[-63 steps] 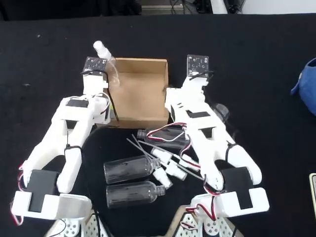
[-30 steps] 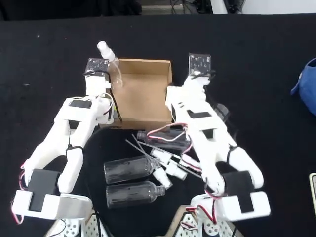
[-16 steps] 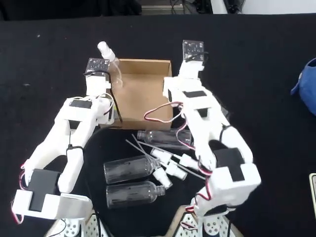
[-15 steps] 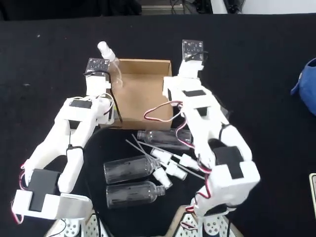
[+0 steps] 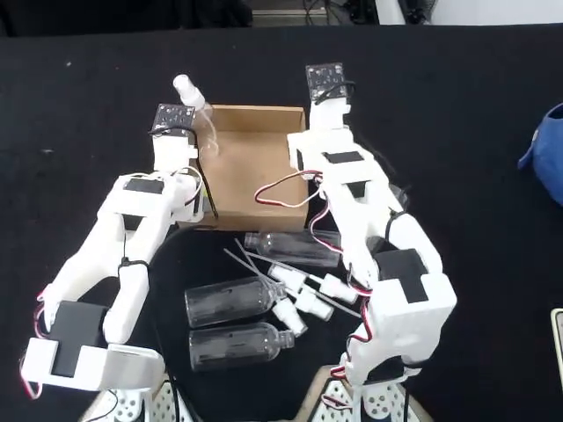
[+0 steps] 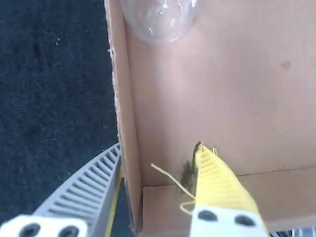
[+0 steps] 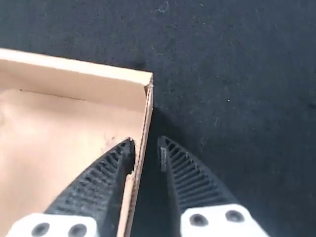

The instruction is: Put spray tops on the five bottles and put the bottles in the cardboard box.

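1. The cardboard box (image 5: 255, 189) sits open-side-up on the black bench (image 5: 457, 105), right between the two arms.
2. The left hand (image 6: 159, 147) is partly open and straddles the box's left wall. Its grey finger (image 6: 94, 182) is outside over the bench, and its yellow finger (image 6: 217, 185) is inside over the box floor. The yellow one is well off the wall, so nothing's gripped.
3. The right hand (image 7: 145, 143) does the same at the box's right wall, near the far right corner. One black finger (image 7: 106, 170) is inside, right up against the cardboard. The other finger (image 7: 185, 170) is outside with a dark gap between it and the wall. So it's only open a crack, and it isn't pinching the wall as far as I can see.
4. One bottle with a spray top (image 5: 201, 114) is in the far left corner of the box. It leans so its white top pokes out past the rim. From the left wrist view you get its clear rounded body (image 6: 160, 17) against the box floor.
5. Three uncapped bottles (image 5: 233, 299) lie on their sides on the bench in front of the box, between the arms. One is just beside the box's near wall, and the other two lie side by side closer to the arm bases.
6. The loose spray tops (image 5: 308, 303) are in a little pile by the bottle necks, dip tubes sticking out toward the left.
7. There's a blue thing (image 5: 547, 154) at the right edge of the bench, well apart from all of it
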Robot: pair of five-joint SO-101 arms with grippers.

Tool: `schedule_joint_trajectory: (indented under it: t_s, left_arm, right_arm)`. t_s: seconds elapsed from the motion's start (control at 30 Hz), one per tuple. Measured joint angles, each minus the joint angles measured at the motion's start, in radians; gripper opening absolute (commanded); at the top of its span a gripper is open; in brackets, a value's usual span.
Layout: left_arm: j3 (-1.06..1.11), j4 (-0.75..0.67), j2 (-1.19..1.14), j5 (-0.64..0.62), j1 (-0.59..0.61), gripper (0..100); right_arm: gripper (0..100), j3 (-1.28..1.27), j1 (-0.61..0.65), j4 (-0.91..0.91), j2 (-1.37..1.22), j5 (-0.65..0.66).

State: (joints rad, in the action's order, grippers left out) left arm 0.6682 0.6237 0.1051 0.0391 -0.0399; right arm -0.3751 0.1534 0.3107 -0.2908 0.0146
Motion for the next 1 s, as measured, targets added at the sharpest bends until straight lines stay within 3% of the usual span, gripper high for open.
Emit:
schedule_joint_trajectory:
  t_s: [0.63, 1.0]
  left_arm:
    - [0.018, -0.009, 0.003, 0.000, -0.041, 11]
    - [0.018, -0.008, 0.008, -0.002, -0.041, 11]
  right_arm:
    - [7.0, 0.002, 0.000, -0.035, 0.000, 0.015]
    - [7.0, 0.124, 0.000, -0.066, -0.132, 0.015]
